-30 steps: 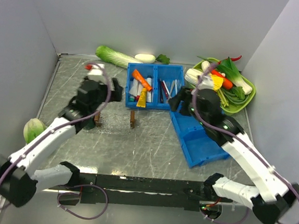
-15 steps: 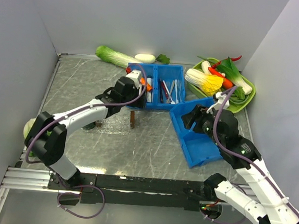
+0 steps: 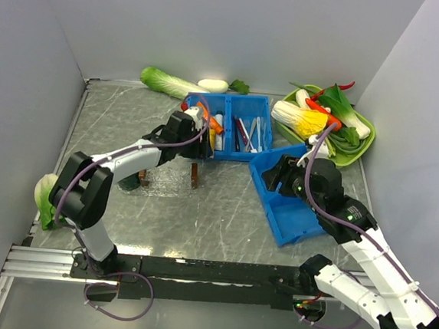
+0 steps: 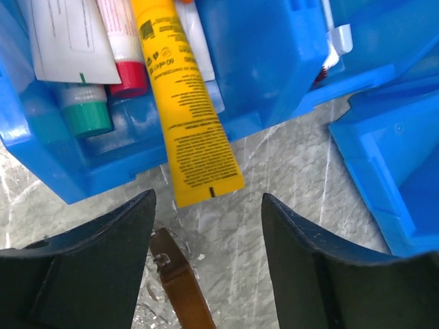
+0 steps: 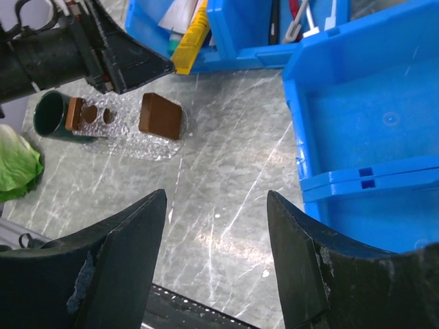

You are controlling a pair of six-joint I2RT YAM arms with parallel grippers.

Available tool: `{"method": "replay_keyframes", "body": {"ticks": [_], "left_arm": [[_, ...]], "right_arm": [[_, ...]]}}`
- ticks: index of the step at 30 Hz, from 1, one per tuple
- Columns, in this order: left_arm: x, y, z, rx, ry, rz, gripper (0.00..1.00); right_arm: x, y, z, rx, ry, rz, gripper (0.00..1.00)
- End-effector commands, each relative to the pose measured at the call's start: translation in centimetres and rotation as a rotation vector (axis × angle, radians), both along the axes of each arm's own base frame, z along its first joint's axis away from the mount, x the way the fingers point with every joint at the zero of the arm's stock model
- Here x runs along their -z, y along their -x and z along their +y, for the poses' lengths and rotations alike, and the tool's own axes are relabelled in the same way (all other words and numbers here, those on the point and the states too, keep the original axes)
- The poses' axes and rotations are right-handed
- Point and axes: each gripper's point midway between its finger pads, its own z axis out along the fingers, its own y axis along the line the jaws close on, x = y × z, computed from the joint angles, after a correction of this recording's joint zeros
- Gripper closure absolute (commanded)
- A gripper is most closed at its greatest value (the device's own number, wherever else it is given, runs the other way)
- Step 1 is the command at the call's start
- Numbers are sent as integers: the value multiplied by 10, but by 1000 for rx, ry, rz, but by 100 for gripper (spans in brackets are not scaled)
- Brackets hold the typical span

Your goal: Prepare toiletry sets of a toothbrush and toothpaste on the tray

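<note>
The yellow toothpaste tube (image 4: 185,103) lies in the left compartment of the blue bin (image 3: 263,103), its flat end sticking out over the front wall. It also shows in the right wrist view (image 5: 188,41). My left gripper (image 4: 209,199) is open and empty just in front of that end, above the table (image 3: 197,136). An orange tube (image 3: 206,111) lies behind it. Thin toothbrushes (image 3: 245,132) lie in the right compartment. The clear tray (image 5: 137,140) is a frosted patch in front of the bin. My right gripper (image 5: 216,195) is open and empty over the table (image 3: 279,173).
Two brown blocks (image 5: 161,115) stand on the tray, one right under my left fingers (image 4: 182,281). A dark green cup (image 5: 51,116) stands at its left end. A second blue bin (image 3: 297,198) lies to the right. A green vegetable dish (image 3: 360,138) is at the back right, greens (image 3: 45,195) at the left wall.
My left arm has swung from the table's left side to the front of the blue bin. My right gripper has drawn back from the bin to above the second blue bin.
</note>
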Motion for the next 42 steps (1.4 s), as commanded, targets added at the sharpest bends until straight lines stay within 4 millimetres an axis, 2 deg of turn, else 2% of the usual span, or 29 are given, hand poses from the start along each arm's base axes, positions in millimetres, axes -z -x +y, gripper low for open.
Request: {"method": "replay_keyframes", "body": {"ticks": [1,8,25,30,42], "left_arm": [[-11,-9,-11,21,58,1,33],[4,-7,-15,34,78,66,37],[5,-7,-12,26,151,127,57],[11,-6,-13,27,194,170,61],[17,-6,-13,23,235,206,66]], "right_arm": [[-9,-6,8,-12,-42,-29,33],[-10,-7,9,-9,-49,-29,33],[-6,-4,8,-4,-55,-15,34],[-5,-4,9,-8,-55,-9,35],[-1,-6,12,-10,-57,4,35]]}}
